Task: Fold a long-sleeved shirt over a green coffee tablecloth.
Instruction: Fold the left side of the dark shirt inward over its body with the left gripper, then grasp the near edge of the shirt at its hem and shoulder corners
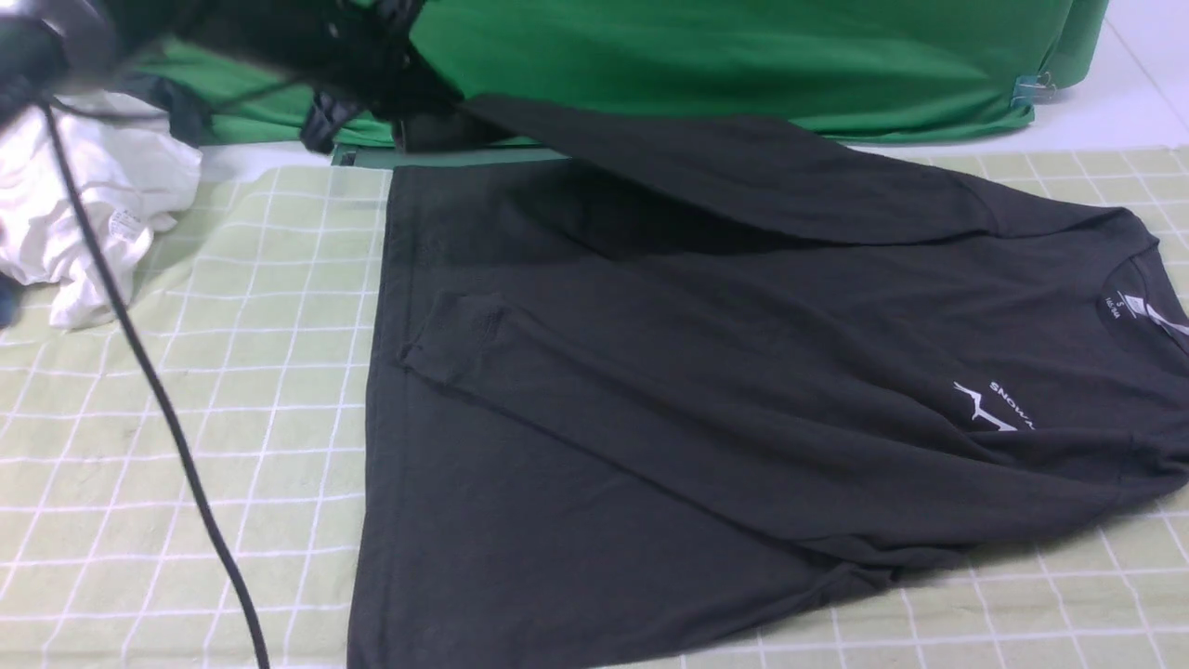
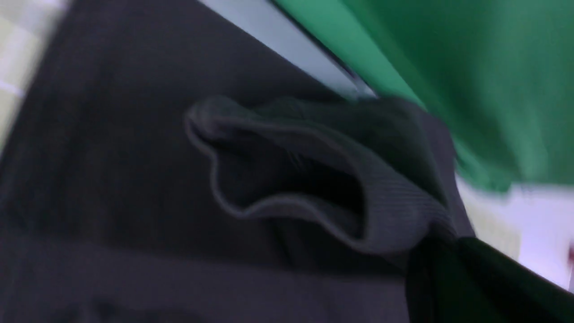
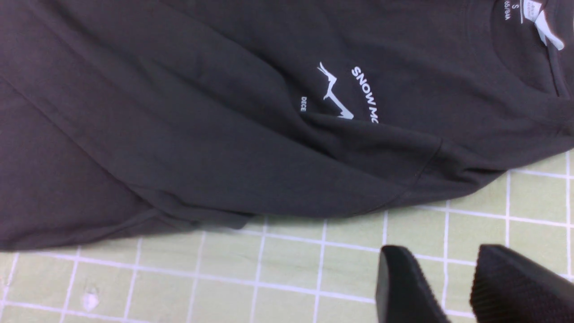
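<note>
The black long-sleeved shirt [image 1: 650, 372] lies flat on the green coffee tablecloth [image 1: 186, 418], collar to the right, with its white logo [image 1: 994, 409] showing. One sleeve lies folded across the body, and its cuff [image 1: 455, 334] rests near the hem. The far sleeve [image 1: 743, 177] stretches up to my left gripper [image 1: 418, 121], which is shut on its ribbed cuff [image 2: 385, 215] and holds it above the shirt's far corner. My right gripper [image 3: 441, 258] is open over bare tablecloth [image 3: 269, 260], beside the shirt's near edge [image 3: 179, 134], with nothing between its fingers.
A crumpled white garment [image 1: 84, 204] lies at the far left. Bright green fabric [image 1: 743, 56] drapes along the back, held by a clip [image 1: 1031, 88]. A black cable [image 1: 158, 400] hangs down across the left side of the tablecloth.
</note>
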Tool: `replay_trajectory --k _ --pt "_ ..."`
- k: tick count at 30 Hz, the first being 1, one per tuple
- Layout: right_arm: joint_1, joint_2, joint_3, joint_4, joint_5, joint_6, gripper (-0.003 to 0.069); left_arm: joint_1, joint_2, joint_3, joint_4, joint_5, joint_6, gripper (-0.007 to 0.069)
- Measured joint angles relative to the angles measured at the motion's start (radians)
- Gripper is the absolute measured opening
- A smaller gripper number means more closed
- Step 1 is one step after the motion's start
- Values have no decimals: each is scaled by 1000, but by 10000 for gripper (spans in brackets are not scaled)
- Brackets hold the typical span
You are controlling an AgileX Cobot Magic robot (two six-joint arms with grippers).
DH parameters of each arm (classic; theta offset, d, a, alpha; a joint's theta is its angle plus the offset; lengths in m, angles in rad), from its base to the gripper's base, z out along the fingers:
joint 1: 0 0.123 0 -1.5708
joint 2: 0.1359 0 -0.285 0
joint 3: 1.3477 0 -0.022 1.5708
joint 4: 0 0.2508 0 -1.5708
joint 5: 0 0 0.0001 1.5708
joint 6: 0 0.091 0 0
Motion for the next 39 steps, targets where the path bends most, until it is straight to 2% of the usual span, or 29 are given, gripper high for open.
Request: replay_trajectory --k 3,5,6,10,15,20,23,31,34,36,39 --pt "0 0 0 0 0 -7 237 -61 -125 80 108 94 16 17" --pt "0 0 0 0 -1 -15 237 -120 -205 175 215 94 -10 17" --pt "0 0 0 0 -1 -15 237 -125 -212 194 224 92 -15 17" --pt "0 0 0 0 -1 -18 237 -198 -300 413 391 33 -72 17" --pt "0 0 0 0 -1 -18 237 -227 -311 674 428 -116 -115 18" --pt "0 0 0 0 -1 -18 238 -226 -312 744 446 -145 -118 63" --pt "0 0 0 1 -1 -18 239 -226 -323 731 479 -127 -118 140" --pt "0 0 0 1 -1 -18 241 -226 -437 580 622 89 -111 469" --pt "0 0 0 1 -1 -18 241 -226 -490 607 635 187 -110 532" --pt "0 0 0 1 -1 -18 241 -227 -525 680 633 250 -109 549" --pt "0 0 0 2 -1 -18 241 -240 -554 823 631 255 -112 552"
